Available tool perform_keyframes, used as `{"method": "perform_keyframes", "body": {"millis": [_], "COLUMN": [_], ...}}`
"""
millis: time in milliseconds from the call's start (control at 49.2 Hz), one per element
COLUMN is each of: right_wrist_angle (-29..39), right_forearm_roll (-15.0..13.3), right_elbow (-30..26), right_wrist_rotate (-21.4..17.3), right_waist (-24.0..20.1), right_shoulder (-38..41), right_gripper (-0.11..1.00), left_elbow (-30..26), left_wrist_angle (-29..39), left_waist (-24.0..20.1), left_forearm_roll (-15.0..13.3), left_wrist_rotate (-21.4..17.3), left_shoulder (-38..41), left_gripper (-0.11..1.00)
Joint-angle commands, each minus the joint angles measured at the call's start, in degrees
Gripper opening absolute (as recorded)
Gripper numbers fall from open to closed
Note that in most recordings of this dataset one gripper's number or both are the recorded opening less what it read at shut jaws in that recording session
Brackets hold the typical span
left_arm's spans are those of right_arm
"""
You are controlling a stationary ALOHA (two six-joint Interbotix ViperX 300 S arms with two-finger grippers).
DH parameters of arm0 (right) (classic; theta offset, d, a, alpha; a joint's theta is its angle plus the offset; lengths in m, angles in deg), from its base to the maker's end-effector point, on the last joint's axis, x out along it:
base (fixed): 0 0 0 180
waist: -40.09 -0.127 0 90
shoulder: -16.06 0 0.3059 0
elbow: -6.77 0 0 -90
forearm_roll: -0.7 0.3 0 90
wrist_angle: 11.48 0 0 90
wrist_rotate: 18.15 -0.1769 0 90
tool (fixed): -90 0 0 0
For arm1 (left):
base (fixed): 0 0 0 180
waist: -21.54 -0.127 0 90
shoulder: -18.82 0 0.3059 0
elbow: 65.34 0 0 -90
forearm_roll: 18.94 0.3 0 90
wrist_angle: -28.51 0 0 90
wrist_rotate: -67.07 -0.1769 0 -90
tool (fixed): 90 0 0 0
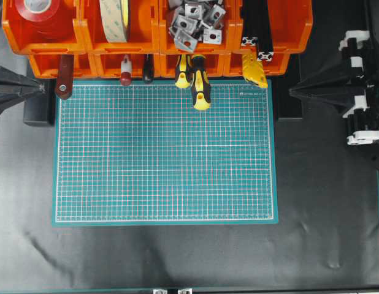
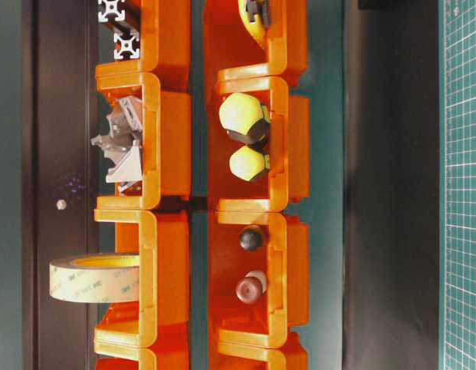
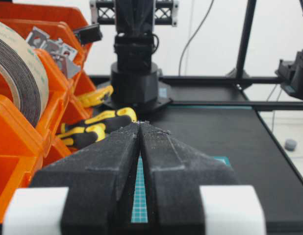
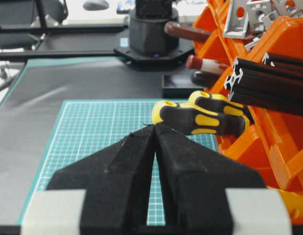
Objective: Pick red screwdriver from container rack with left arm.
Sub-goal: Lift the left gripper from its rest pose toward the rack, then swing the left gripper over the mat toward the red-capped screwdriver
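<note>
Both arms parked apart, fingers closed.

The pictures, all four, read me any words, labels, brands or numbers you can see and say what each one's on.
Nothing reads clearly.
Cutting mat: small white print near its top right corner, too small to read.
Tape roll: faint marks on its inner ring, too blurred to read.
Rack, screwdrivers, grippers: no text visible.

Handles crowd the rack's front row: the red screwdriver juts out between a brown handle and a black handle, close on its right. Two yellow screwdrivers overhang the green mat, which lies open below.
</note>
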Motion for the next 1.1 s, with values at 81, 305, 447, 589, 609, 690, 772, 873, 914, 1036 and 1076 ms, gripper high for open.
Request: {"method": "perform_keyframes", "body": {"millis": [81, 305, 447, 589, 609, 690, 772, 873, 914, 1036, 1076], "right_wrist_angle": [-3.96, -7.47, -7.47, -7.47, -7.47, -7.47, -7.47, -7.47, -7.65, -7.91, -7.91], "right_forearm_roll": [1.32, 1.76, 1.85, 1.76, 1.85, 1.85, 1.85, 1.76, 1.85, 1.76, 1.76], "right_elbow": [-0.88, -0.62, -0.7, -0.7, -0.62, -0.7, -0.7, -0.7, -0.7, -0.7, -0.7], "right_wrist_rotate": [-1.05, -3.69, -5.71, -6.77, -6.77, -6.77, -6.77, -6.77, -6.77, -6.77, -6.77], "right_waist": [0.44, 0.35, 0.35, 0.35, 0.35, 0.35, 0.35, 0.35, 0.35, 0.35, 0.35], "right_shoulder": [0.88, 1.05, 1.23, 1.23, 1.23, 1.23, 1.23, 1.23, 1.23, 1.05, 0.97], "right_gripper": [0.1, 0.0, 0.0, 0.0, 0.0, 0.0, 0.0, 0.0, 0.0, 0.0, 0.0], "left_elbow": [-6.5, -15.21, -21.62, -27.6, -28.48, -32.26, -35.6, -40.34, -42.01, -45.09, -45.62], "left_wrist_angle": [8.96, 23.47, 34.89, 45.53, 46.85, 51.86, 55.28, 60.56, 63.63, 71.54, 72.86], "left_waist": [-1.32, -0.97, -0.97, -0.79, -0.79, -0.35, 0.7, 3.96, 5.36, 10.2, 11.87], "left_forearm_roll": [2.72, 3.25, 3.52, 3.52, 3.6, 3.78, 4.48, 7.12, 9.05, 18.54, 22.15], "left_wrist_rotate": [0.88, -0.35, -1.32, -4.83, -5.45, -7.82, -9.14, -10.9, -11.25, -10.63, -9.84], "left_shoulder": [2.11, 4.04, 5.71, 8.44, 8.96, 11.51, 14.24, 18.63, 20.48, 25.05, 26.19], "left_gripper": [0.06, 0.0, 0.0, 0.0, 0.0, 0.0, 0.0, 0.0, 0.0, 0.0, 0.0]}}
